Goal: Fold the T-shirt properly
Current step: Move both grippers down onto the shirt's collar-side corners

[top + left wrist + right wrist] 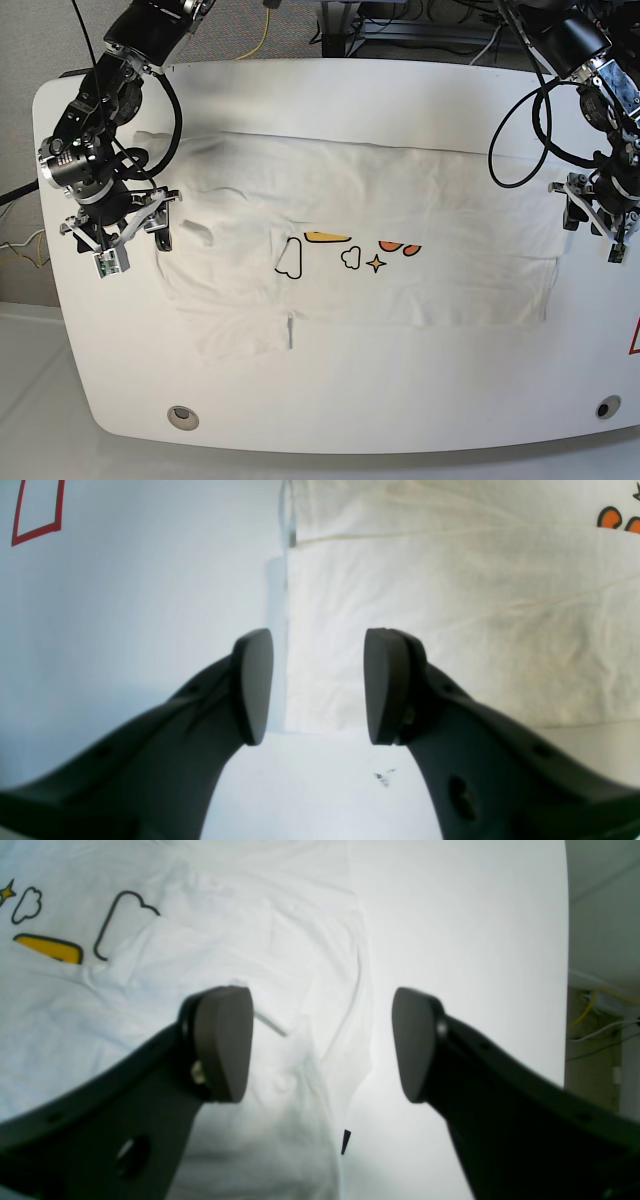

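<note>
Now hovering high at both ends of the table [330, 400]: left gripper [593, 231] and right gripper [135, 238], jaws spread, grasping nothing. T-shirt [400, 280] spread flat mid-table, partly folded, long axis running side to side between the grippers.

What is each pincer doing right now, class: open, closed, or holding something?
Left pincer: open, holding nothing, at the edge of the T-shirt.
Right pincer: open, holding nothing, above the T-shirt's edge.
</note>
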{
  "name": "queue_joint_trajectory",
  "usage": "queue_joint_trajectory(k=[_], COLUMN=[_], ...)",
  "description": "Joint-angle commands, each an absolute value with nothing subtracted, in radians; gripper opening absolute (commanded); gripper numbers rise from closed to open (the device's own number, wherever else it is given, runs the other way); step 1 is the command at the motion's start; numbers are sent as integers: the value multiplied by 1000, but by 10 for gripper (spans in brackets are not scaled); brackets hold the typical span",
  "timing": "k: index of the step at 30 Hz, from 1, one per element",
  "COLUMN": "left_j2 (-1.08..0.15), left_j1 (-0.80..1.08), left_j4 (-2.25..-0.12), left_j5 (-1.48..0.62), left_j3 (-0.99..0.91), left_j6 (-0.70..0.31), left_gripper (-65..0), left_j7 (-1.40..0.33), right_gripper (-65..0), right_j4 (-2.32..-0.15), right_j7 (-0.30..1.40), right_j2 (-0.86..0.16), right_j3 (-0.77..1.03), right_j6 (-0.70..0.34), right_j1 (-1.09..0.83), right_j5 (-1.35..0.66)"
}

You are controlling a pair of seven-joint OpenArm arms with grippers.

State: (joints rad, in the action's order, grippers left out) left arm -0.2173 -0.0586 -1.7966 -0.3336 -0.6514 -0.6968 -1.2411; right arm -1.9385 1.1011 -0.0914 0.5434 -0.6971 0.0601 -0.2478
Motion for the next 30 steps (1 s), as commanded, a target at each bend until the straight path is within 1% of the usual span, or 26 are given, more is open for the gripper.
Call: queue_joint_trajectory(k=[1,7,13,15,23,25,30], left_j2=[-260,-273,-274,-274,-272,-273,-274], left_j1=[-66,-61,-55,-54,-46,-43,-43], left_j4=[-1832,-1842,-1854,-1856,-1871,-1877,-1875], left_j5=[-345,-335,-325,-335,-333,-340,-342], left_j3=[-513,-437,-393,-365,-343,-327,-334], left_j6=[-698,-698,-698,-691,-698,-698,-698], left_gripper=[-371,-373,-374,-375,-379,-372,-370], left_j7=[-1188,-1175,-1163,-1153,-1149,-1156,-1167], right_gripper=[-231,-233,-232,-232,-233,-233,-233], right_j4=[-1952,-1894,-1789,-1740,-1571,-1469,-1359], right_j7=[1070,1044,988,963,870,848,821], right_j2=[-163,-186,-212,-231,-263,-283,-299], right_j3=[607,624,624,637,625,613,572], right_j6=[-606,-575,-580,-570,-588,-593,-599], right_j1=[75,75,85,93,137,186,233], right_j5=[-269,-287,-310,-314,-317,-301,-290])
